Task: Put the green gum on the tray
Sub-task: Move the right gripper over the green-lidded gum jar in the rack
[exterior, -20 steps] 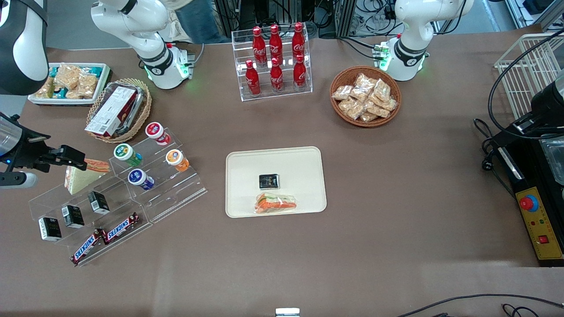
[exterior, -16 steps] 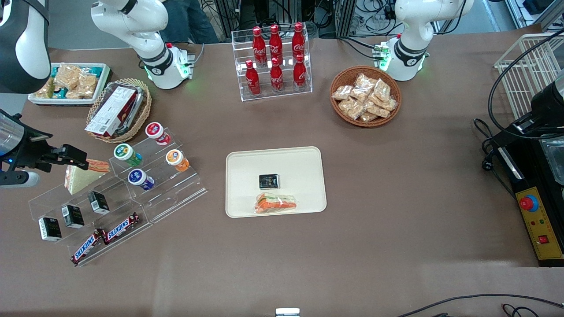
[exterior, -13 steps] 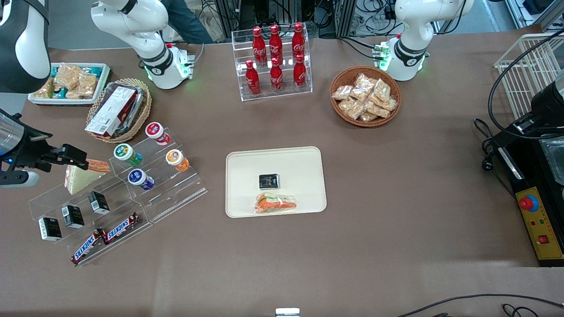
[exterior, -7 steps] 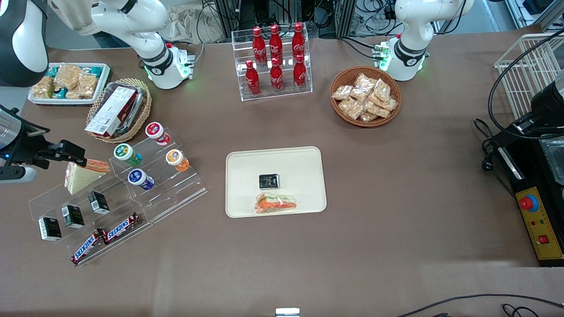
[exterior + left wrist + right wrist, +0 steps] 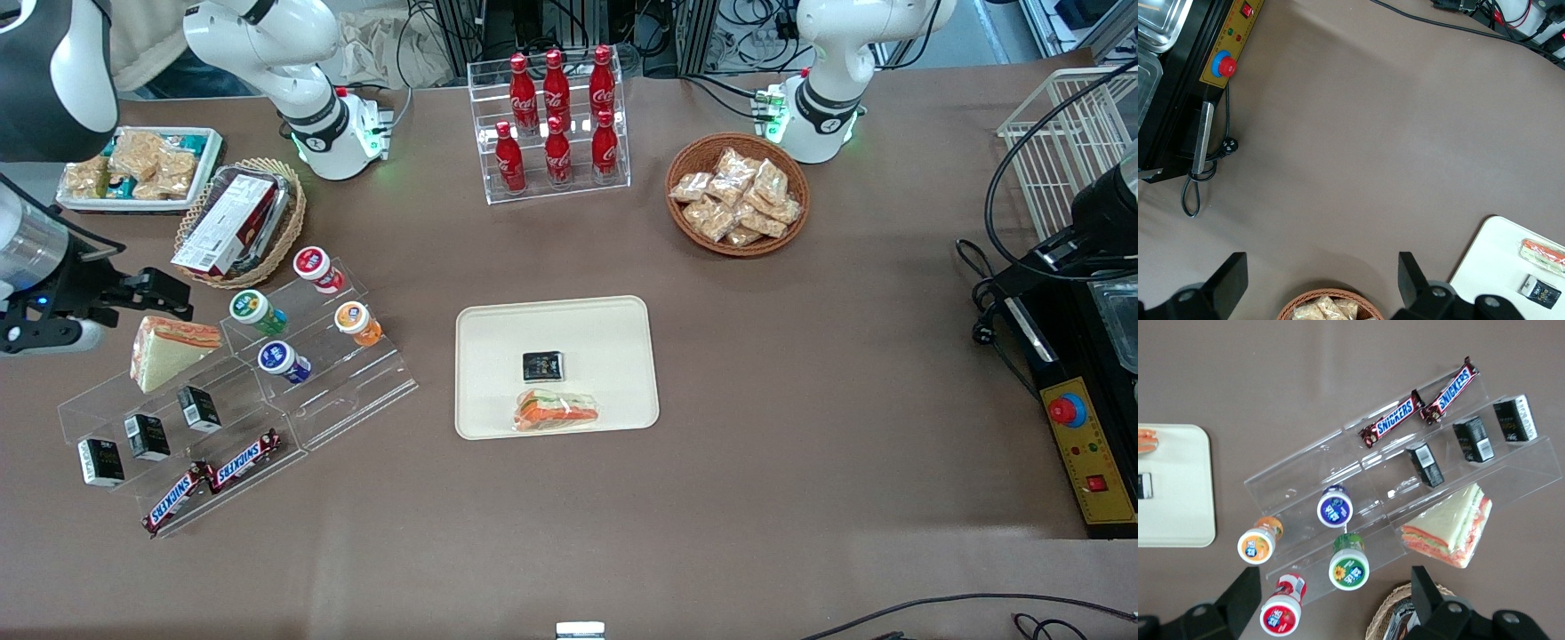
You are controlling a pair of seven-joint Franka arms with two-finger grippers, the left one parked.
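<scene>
At the working arm's end of the table, 1 white bin (image 5: 206,171) of snack packets, then 1 wicker basket (image 5: 289,233) w/ a boxed pack in it. The gripper (image 5: 171,297) hangs above the clear stepped rack (image 5: 356,391), off to the side of the wedge sandwich (image 5: 164,351) on the top step, fingers (image 5: 1243,597) spread apart w/ nothing between them. On the rack: 1 wedge sandwich, 3 small black boxes (image 5: 148,436), 2 Snickers bars (image 5: 213,480) on the lowest step, and 4 gum bottles – 1 green gum (image 5: 256,311) lying tilted on an upper step, lid toward the front camera, not on the tray; 1 red bottle (image 5: 317,268) on the same step, 1 blue bottle (image 5: 283,361) a step lower and nearer the front camera, 1 orange bottle (image 5: 358,323) beside it toward the tray. In the right wrist view the green gum (image 5: 1349,563) sits between red and blue, near the gripper but not touched.

Mid-table, the tray (image 5: 489,338) carries 2 things: 1 small black packet (image 5: 542,365) and 1 wrapped sandwich (image 5: 556,412), nearer the front camera. Farther from the camera, a clear stand (image 5: 551,187) w/ 6 red cola bottles in 2 rows of 3. Toward the parked arm's end, 1 round wicker basket (image 5: 689,160) of snack bags, then a wire rack (image 5: 1049,133) and a control box (image 5: 1089,444) w/ a red button
</scene>
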